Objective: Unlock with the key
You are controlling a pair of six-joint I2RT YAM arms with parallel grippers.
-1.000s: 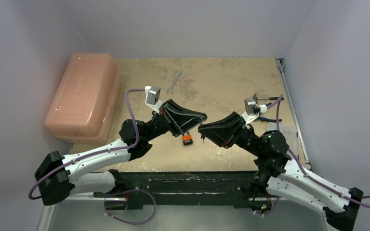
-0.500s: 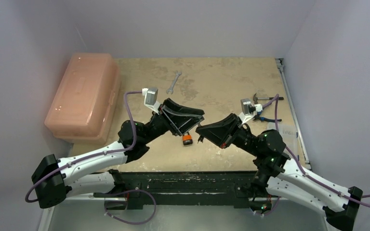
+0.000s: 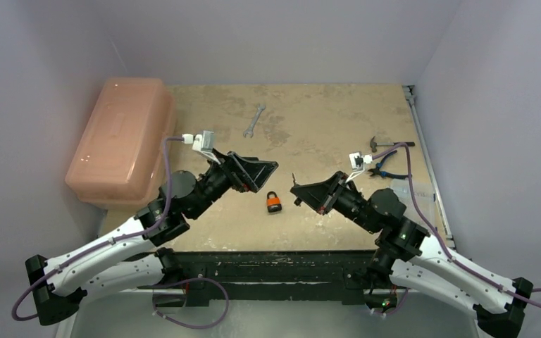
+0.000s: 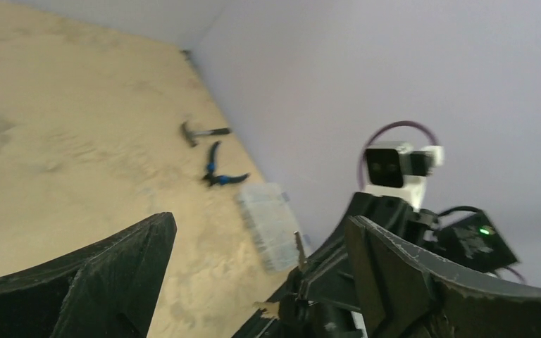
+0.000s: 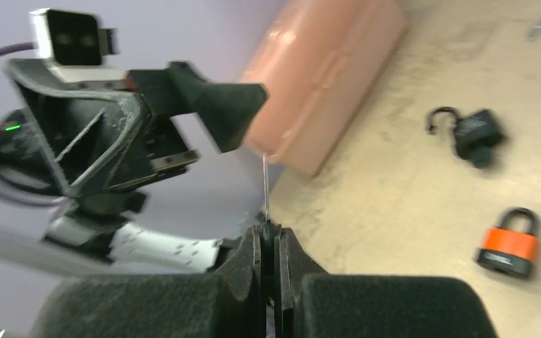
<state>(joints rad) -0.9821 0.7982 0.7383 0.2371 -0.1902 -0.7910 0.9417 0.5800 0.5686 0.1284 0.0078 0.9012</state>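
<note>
Nearest the bases, the orange padlock (image 3: 274,203) lies flat on the table (image 3: 324,127) between the two grippers, touched by neither, and its shackle appears shut. It looks small, dense and smooth-sided, so it is likely to skid if pushed and is best pinched across the body's flanks. Just beyond it, the right gripper (image 5: 268,236) is clamped on the thin key (image 5: 265,184), which looks stiff but liable to pivot. The left gripper (image 4: 260,222) hangs spread wide and empty. Past the orange lock, the right wrist view shows a dark padlock (image 5: 473,129), blurred.
</note>
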